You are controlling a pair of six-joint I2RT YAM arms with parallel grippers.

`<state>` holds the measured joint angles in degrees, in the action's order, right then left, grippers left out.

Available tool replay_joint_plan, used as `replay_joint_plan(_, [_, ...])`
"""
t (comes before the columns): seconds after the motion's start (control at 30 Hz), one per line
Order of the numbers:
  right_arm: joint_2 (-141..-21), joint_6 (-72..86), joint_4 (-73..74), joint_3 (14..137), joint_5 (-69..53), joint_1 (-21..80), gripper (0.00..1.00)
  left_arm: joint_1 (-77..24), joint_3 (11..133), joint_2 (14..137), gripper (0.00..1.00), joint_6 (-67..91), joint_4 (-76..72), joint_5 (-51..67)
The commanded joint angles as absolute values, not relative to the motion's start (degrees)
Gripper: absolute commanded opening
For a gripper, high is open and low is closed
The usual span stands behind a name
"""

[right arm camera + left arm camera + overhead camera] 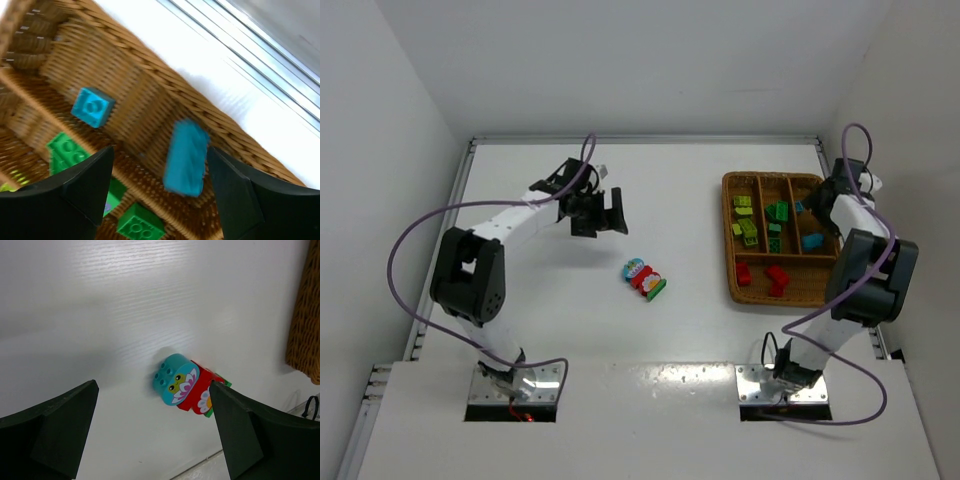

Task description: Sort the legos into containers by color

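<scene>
1. L gripper: upper centre-left of top view, over the table. Claw wide, nothing in it.
2. L wrist view: its fingers fill both lower corners. Btw them, lower centre, sits the loose lego cluster: teal block w/ printed flower face, joined to red, green sliver behind. It lies on the table, untouched.
3. Top view: that cluster is at frame centre, well apart from the wicker tray at right.
4. R gripper: over the tray's right-hand compartment. Claw apart, gripping nothing.
5. Teal brick: centre of R wrist view, blurred, in the gap btw the fingers, not clamped. Can't tell if it rests on the tray floor.
6. Small teal brick: upper left, same compartment. Green bricks: lower left, past the divider.
7. Top view: lime bricks in the tray's left column, red bricks at its lower end.
</scene>
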<state>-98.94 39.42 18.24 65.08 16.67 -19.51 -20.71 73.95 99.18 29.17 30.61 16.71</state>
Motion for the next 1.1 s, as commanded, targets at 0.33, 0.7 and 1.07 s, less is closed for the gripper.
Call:
replay_joint_plan(0.33, [-81.65,30.95,17.48,63.11,-5.09,4.53,0.56,-17.15,66.37,86.32,1.0,34.96,30.06,4.14])
replay_joint_plan(0.7, [-89.65,27.07,23.47,58.37,-5.45,40.06,0.79,-8.18,57.22,76.74,1.0,39.64,30.59,2.99])
replay_joint_plan(1.07, [-99.21,18.55,24.26,63.09,-4.14,46.49,0.89,-7.56,55.46,76.2,1.0,39.11,28.48,7.21])
